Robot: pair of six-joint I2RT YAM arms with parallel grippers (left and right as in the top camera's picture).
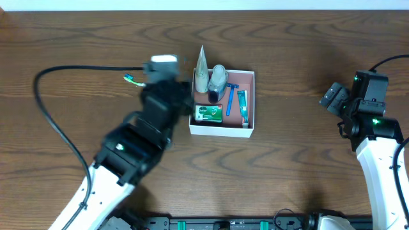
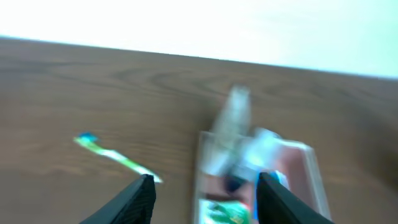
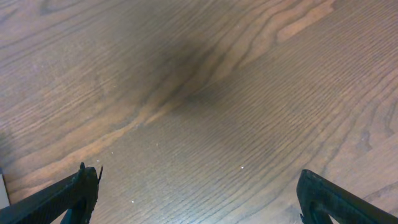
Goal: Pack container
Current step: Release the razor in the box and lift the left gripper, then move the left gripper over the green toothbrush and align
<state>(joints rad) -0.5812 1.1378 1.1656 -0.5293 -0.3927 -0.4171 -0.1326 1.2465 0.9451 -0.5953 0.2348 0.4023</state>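
The container [image 1: 249, 131], a square white-walled box with a reddish-brown inside, sits mid-table. It holds a tall cone-shaped tube [image 1: 201, 70], a small clear bottle [image 1: 218, 78], a green soap box [image 1: 209, 113], a blue razor [image 1: 228, 101] and a small toothpaste tube [image 1: 243, 105]. A green toothbrush [image 1: 133, 80] lies on the table left of the box; it also shows blurred in the left wrist view [image 2: 115, 157]. My left gripper [image 2: 205, 196] is open and empty, just left of the container [image 2: 314, 171]. My right gripper [image 3: 199, 193] is open and empty over bare wood at the far right.
A black cable [image 1: 57, 121] loops over the table's left side. The left arm [image 1: 137, 144] lies beside the container's left wall. The right arm [image 1: 367, 118] stands at the right edge.
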